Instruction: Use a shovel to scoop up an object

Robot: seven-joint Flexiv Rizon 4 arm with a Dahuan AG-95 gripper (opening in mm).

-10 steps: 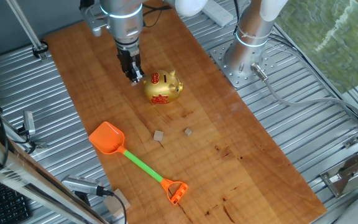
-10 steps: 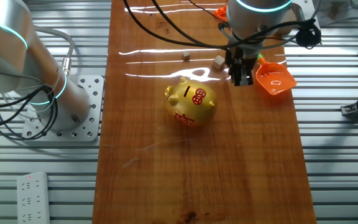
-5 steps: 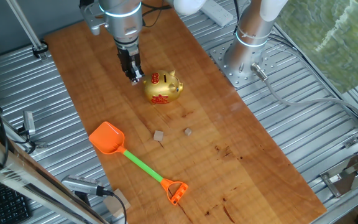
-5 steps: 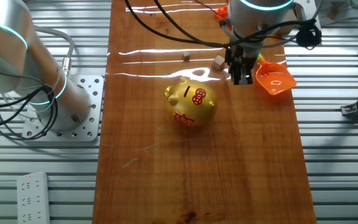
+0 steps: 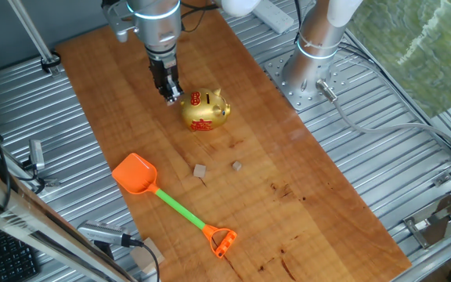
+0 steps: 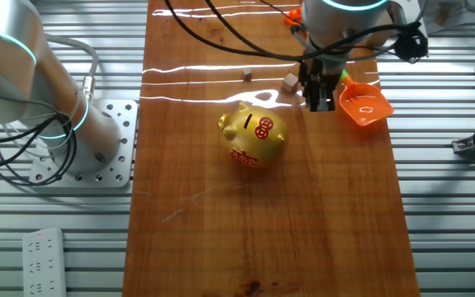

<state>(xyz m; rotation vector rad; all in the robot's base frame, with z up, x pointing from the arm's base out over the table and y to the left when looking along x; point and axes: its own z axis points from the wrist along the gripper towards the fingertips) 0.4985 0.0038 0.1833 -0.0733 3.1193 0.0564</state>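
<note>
The shovel (image 5: pixel 171 205) lies flat on the counter (image 5: pixel 304 196), well apart from the gripper (image 5: pixel 172 97), whose fingers hang nearly closed and empty beside the gold pig (image 5: pixel 205 110). It looks light, stiff and slick; the thin green shaft seems the best hold. The object (image 5: pixel 200 171) sits near the blade, with open wood around both.

Both cameras sit high and look down, from opposite ends of the wooden bench (image 5: pixel 131 94). One view takes it in diagonally, the other squarely along its length. Both share the gold pig figurine (image 5: pixel 205 110) near mid-frame.
</note>
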